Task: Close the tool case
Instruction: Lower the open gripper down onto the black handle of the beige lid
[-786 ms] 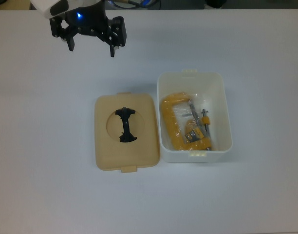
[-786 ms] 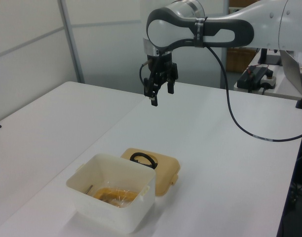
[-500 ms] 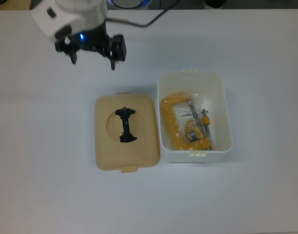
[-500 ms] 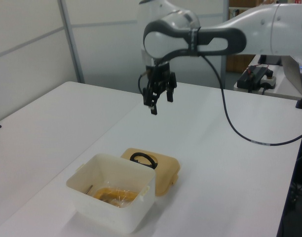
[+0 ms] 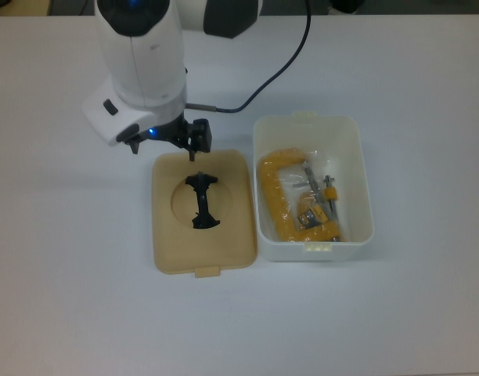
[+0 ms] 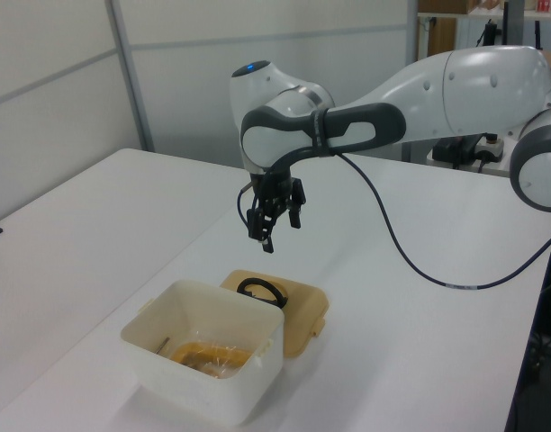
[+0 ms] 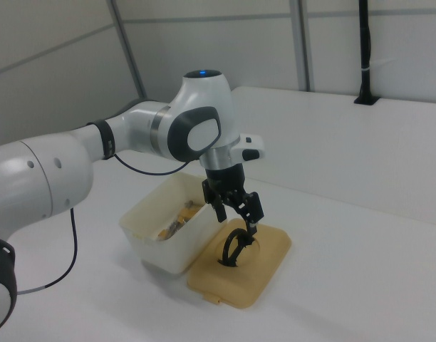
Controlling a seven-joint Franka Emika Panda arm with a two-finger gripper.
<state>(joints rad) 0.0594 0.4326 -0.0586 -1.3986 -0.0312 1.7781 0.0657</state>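
The tool case's white tub (image 5: 363, 180) stands open on the white table, with a yellow clamp (image 5: 272, 204) and small parts in a clear bag inside. Its beige lid (image 5: 167, 235) lies flat just beside it, on the top view's left, with a black handle (image 5: 200, 202) standing in the round recess. My gripper (image 5: 166, 149) hangs open above the lid's far edge, touching nothing. The left view shows the gripper (image 6: 275, 230) well above the lid (image 6: 302, 310) and tub (image 6: 203, 360). In the right view the gripper (image 7: 236, 217) is just over the handle (image 7: 232, 251).
The white table (image 5: 396, 313) spreads wide around the case. A black cable (image 5: 286, 63) trails from the arm over the table behind the tub. Walls and a partition stand beyond the table in the left view.
The gripper has come from the table's far edge toward the lid and dropped lower, still open. The lid and tub have not moved.
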